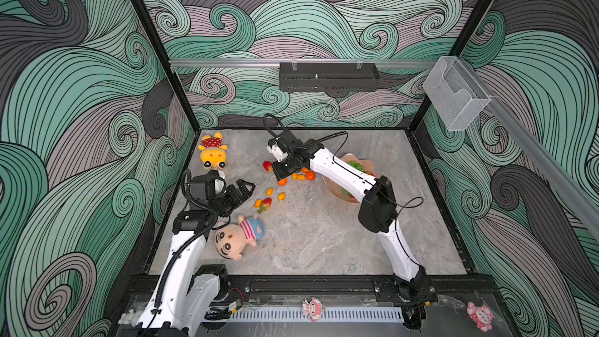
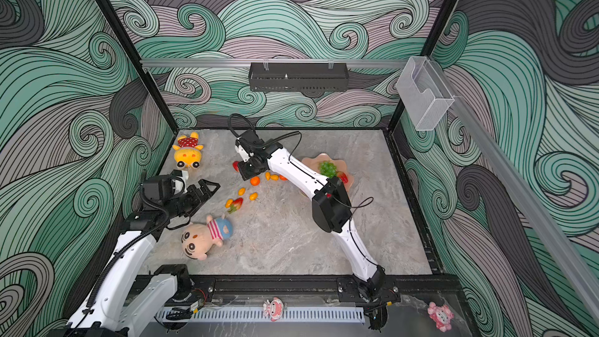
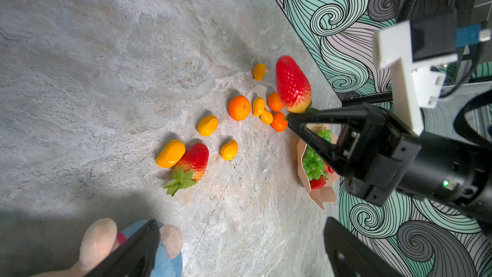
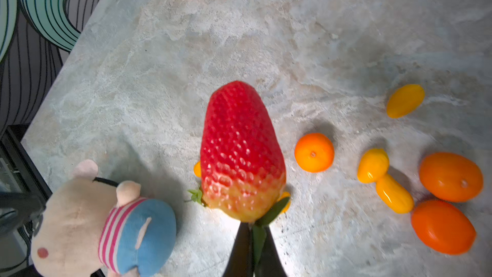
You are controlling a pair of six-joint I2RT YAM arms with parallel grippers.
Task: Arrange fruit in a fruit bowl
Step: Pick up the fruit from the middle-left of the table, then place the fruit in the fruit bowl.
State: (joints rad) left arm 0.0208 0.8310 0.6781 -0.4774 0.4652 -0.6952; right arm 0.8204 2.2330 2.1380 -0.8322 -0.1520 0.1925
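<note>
My right gripper (image 4: 253, 229) is shut on the green leaves of a red strawberry (image 4: 242, 150), which sticks out past the fingertips over the table; in a top view it shows at the gripper's left (image 1: 267, 166). Beside it lie tangerines (image 1: 282, 181) and kumquats (image 1: 269, 191), and nearer the front another strawberry (image 1: 265, 204). The peach-pink fruit bowl (image 2: 324, 157) sits at the right, half hidden under the right arm, holding a green grape bunch (image 2: 327, 168) and a strawberry (image 2: 343, 176). My left gripper (image 1: 246, 188) is open and empty, left of the loose fruit.
A yellow plush doll (image 1: 212, 153) lies at the back left. A plush boy doll (image 1: 240, 236) lies front left, just under the left gripper. A black tray (image 1: 329, 76) and a clear box (image 1: 455, 92) hang on the walls.
</note>
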